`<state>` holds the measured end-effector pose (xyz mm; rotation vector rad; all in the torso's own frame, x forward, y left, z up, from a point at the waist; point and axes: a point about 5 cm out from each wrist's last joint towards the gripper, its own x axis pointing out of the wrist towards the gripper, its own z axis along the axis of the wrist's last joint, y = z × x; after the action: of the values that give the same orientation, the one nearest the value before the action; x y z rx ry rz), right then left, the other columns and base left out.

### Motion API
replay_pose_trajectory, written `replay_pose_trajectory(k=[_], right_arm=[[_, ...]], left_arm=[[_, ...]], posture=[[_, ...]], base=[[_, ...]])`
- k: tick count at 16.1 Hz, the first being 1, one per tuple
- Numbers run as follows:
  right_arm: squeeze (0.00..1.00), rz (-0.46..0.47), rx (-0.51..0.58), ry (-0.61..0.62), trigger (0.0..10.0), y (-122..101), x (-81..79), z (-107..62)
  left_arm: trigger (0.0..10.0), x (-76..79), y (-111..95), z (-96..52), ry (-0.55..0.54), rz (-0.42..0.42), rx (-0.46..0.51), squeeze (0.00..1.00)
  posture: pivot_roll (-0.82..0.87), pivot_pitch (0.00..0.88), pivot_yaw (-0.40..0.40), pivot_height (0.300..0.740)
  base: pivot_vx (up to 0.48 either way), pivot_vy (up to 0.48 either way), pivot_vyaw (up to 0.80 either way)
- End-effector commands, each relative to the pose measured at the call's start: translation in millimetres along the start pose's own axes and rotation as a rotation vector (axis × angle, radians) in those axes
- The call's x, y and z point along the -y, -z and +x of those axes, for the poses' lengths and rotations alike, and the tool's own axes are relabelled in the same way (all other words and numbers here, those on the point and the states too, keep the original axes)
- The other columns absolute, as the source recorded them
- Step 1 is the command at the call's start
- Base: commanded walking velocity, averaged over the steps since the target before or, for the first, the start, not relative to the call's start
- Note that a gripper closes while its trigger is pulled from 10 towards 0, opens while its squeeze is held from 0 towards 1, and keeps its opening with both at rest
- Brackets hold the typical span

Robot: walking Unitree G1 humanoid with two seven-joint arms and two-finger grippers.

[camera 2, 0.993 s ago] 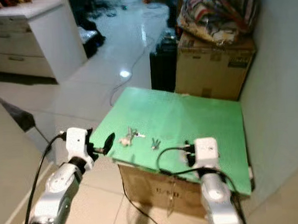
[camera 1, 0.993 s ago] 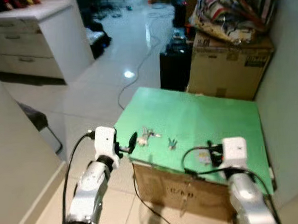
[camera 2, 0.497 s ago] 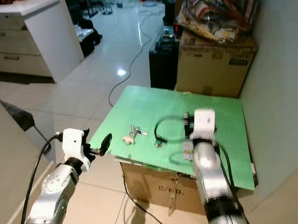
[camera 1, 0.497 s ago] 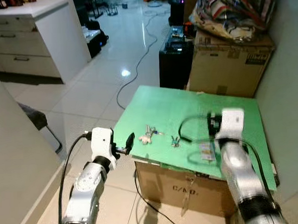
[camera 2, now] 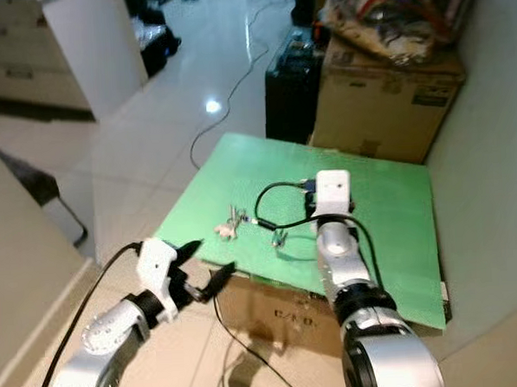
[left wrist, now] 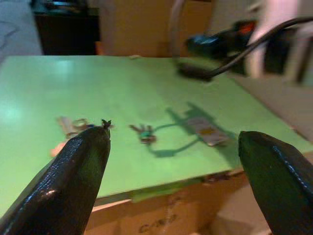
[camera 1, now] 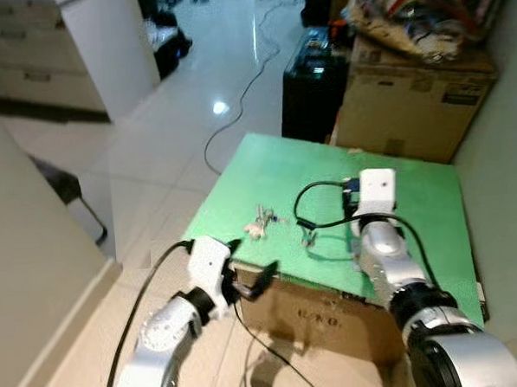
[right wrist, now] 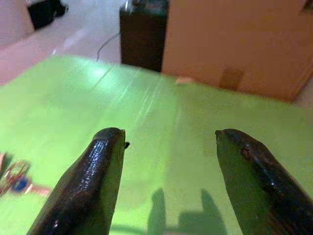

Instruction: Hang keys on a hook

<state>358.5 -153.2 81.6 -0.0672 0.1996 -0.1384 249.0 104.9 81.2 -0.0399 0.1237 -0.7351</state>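
Right arm has swung forward over the green tabletop (camera 1: 397, 195) since a second ago, and the left arm has moved sideways near the table's near edge; the camera has tilted too.

Right gripper (right wrist: 168, 147) hovers above mid-table, fingers spread wide, nothing between them. Its white wrist block sits right of centre in the left eye view, a black cable (camera 1: 316, 209) looping off to its left.

Left gripper (camera 1: 253, 279) is at lower centre of that view, just off the front edge of the table, over the floor, fingers wide apart and holding nothing.

Keys: one bunch with a pale fob (camera 1: 262, 221) lies near the table's left edge, centre frame; a smaller bunch (camera 1: 308, 237) lies just right of it, near the front edge and apart from it. Both flat on the green top, neither touched. In the left wrist view a small card-like item (left wrist: 204, 131) lies past the smaller keys, blurry, maybe a tag.

Green top rests on a cardboard box (camera 1: 317, 316). Another cardboard box (camera 1: 414, 107) stands behind at upper right, a black case (camera 1: 309, 78) left of it. Open tiled floor (camera 1: 153, 173) to the table's left, white drawer cabinet (camera 1: 68, 43) upper left.
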Motion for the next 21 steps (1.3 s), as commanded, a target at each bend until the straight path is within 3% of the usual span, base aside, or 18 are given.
replay_pose_trajectory(k=[1, 5, 10, 15, 21], right_arm=[[0.00, 0.024, -0.023, 0.006, 10.0, 2.7, -0.8, 0.6], [0.00, -0.016, -0.103, 0.086, 10.0, 28.5, 7.9, -7.3], [0.00, -0.026, -0.188, 0.124, 10.0, 57.2, 21.8, -19.2], [0.00, 0.031, -0.198, 0.112, 10.0, 67.6, 7.8, -27.7], [0.00, 0.052, -0.231, 0.135, 10.0, 74.6, 7.5, -31.5]], left_arm=[[10.0, 7.8, -4.9, -0.9, 0.045, 0.011, 0.005, 0.00], [10.0, 17.0, -7.4, -8.7, 0.130, -0.027, -0.019, 0.00], [10.0, -1.5, -4.5, -22.0, 0.038, -0.039, -0.057, 0.00], [10.0, -5.5, -5.8, -26.4, 0.033, -0.014, -0.069, 0.00], [10.0, -2.4, -6.7, -25.7, 0.053, -0.013, -0.067, 0.00]], posture=[[0.09, 0.159, 0.043, 0.740], [0.10, 0.193, 0.059, 0.740], [0.10, 0.213, 0.083, 0.740], [0.09, 0.206, 0.097, 0.740], [0.09, 0.204, 0.104, 0.740]], base=[[0.000, 0.000, 0.00], [0.000, 0.000, 0.00], [0.000, 0.000, 0.00], [0.000, 0.000, 0.00], [0.000, 0.000, 0.00]])
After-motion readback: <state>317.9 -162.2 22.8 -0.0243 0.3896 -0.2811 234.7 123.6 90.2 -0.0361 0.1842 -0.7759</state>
